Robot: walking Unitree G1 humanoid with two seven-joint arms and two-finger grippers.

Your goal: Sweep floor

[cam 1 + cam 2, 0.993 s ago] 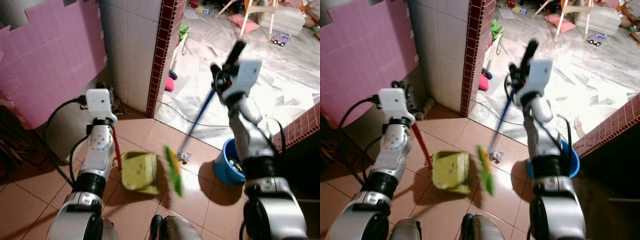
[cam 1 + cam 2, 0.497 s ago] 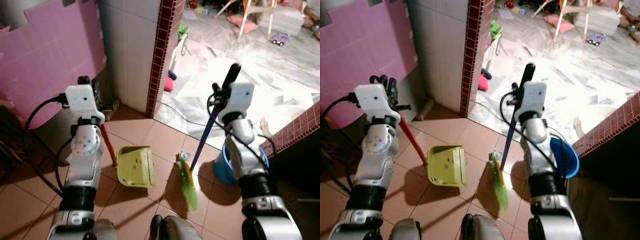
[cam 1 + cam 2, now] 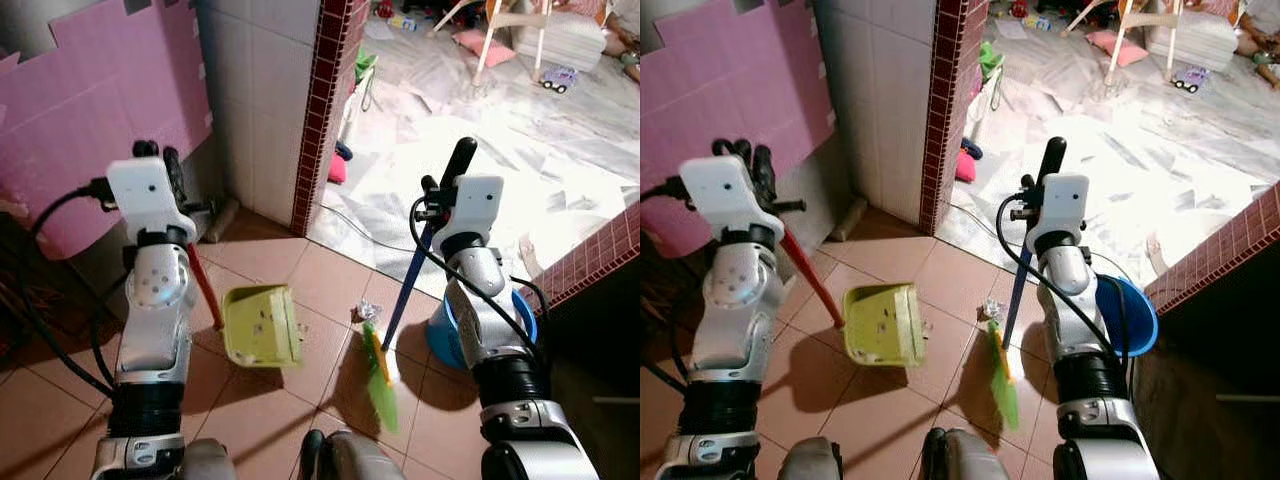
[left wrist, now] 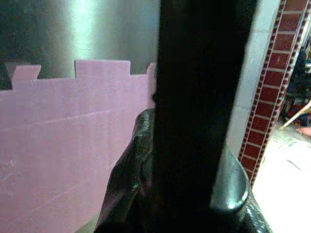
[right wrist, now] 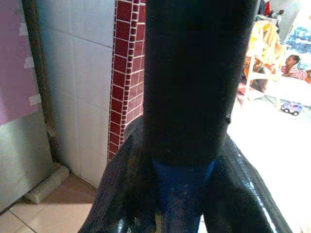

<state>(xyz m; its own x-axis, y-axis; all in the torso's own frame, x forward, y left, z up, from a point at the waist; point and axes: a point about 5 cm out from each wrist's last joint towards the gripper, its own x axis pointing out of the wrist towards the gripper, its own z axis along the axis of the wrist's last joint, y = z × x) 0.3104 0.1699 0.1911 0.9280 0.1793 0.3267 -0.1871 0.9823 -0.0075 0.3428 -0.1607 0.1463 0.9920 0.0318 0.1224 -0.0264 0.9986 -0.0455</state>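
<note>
A yellow-green dustpan [image 3: 262,325] rests on the tan tiles, mouth toward the broom. Its red handle [image 3: 203,285] rises to my left gripper [image 3: 155,160], which is shut on the handle's black grip [image 4: 194,121]. My right gripper [image 3: 436,205] is shut on the broom's blue handle [image 3: 405,295], just below its black top grip [image 5: 194,73]. The handle stands nearly upright. The green broom head [image 3: 378,375] lies on the floor right of the dustpan. A small piece of crumpled litter [image 3: 366,312] sits just beyond the broom head.
A white tiled wall corner with a red brick edge [image 3: 325,120] stands ahead, with a pink foam mat [image 3: 90,110] on the left. A blue bucket [image 3: 1135,310] sits by my right arm against a low brick wall [image 3: 600,260]. Toys, a cable [image 3: 360,225] and a chair lie in the bright room beyond.
The right arm lowered and stood the broom more upright, and the green head swung right past the litter. The left arm drew back left, pulling the dustpan leftward.
</note>
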